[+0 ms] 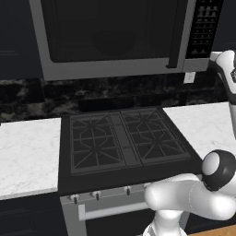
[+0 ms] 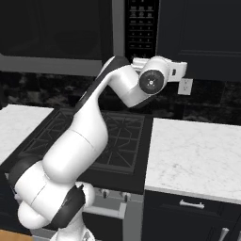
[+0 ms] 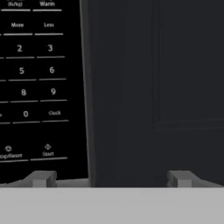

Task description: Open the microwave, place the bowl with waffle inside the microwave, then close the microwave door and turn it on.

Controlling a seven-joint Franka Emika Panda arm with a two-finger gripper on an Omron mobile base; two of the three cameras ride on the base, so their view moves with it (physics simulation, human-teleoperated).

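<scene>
1. Nearest the base cameras, the arm's glossy white rounded shells and dark joint caps are seen; in the right base view the arm rises and bends toward the microwave's right end.
2. The gripper (image 3: 111,179) is held with its fingers spread wide and nothing between them — two small grey blocky fingertips (image 3: 41,178) are seen well apart at the bottom of the hand view.
3. Below, a black stove (image 1: 122,143) with two square cast grates is set between white veined marble counters (image 1: 25,154); a pale bar handle and small knobs are shown along its front in the left base view.
4. Behind it a dark mottled stone backsplash is seen, with a white wall outlet (image 2: 185,86) to the right.
5. Farthest, the microwave (image 1: 110,69) is mounted above the stove; the microwave door (image 1: 106,32) is shut, its dark window framed in matte grey, with a vertical dark bar handle (image 1: 177,32) beside the black button panel (image 1: 205,25).
6. White numerals and a Start key on that panel are resolved in the hand view — plus a dark cabinet (image 3: 175,87) face just right of it.
</scene>
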